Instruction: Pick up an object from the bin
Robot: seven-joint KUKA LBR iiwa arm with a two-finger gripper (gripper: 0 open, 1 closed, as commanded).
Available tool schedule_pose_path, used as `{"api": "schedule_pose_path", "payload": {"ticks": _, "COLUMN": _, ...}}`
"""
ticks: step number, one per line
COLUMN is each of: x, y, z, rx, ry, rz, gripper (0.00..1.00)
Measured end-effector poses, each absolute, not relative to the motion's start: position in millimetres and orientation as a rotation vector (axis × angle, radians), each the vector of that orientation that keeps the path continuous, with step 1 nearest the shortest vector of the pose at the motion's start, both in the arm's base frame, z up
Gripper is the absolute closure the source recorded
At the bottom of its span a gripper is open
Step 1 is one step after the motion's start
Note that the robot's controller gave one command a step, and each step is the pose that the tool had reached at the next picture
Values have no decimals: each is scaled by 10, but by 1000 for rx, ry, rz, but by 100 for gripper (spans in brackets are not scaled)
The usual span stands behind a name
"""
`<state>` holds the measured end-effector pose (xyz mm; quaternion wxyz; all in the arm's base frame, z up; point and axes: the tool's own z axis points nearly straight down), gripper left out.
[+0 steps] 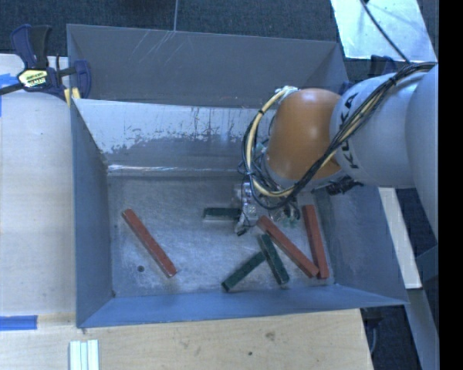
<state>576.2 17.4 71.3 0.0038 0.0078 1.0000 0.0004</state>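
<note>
Reaching in from 3 o'clock over the grey metal bin (92, 206): a silver arm with a rounded orange cover (305, 133) and looped cables at its wrist. Below that cover, low over the bin floor and slightly toward 3 o'clock of its centre: the gripper (247, 213). Spread or pressed together: cannot tell, being dark and tangled against the floor.

Right at the gripper's 9 o'clock, touching it or just beside it: a short dark green flat stick (217, 214), lying crosswise on the floor. Pinched or merely alongside: cannot tell.

At the gripper's 5 o'clock, a loose cluster near the bin's 4 o'clock corner:
- a long reddish-brown flat stick (292, 251), slanting away toward 4 o'clock
- a second reddish-brown stick (315, 237), close to the 3 o'clock wall
- a stubby dark green stick (275, 259), against the long one
- a slanted dark green stick (243, 272), pointing toward 7 o'clock

Well apart, at the floor's 8 o'clock: a lone reddish-brown flat stick (148, 243), lying on a slant.
</note>
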Motion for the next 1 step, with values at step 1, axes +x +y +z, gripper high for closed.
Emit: {"api": "schedule_pose_path", "payload": {"ticks": 1, "x": 6011, "y": 199, "z": 2206, "rx": 101, "ry": 3126, "rz": 1, "gripper": 100}}
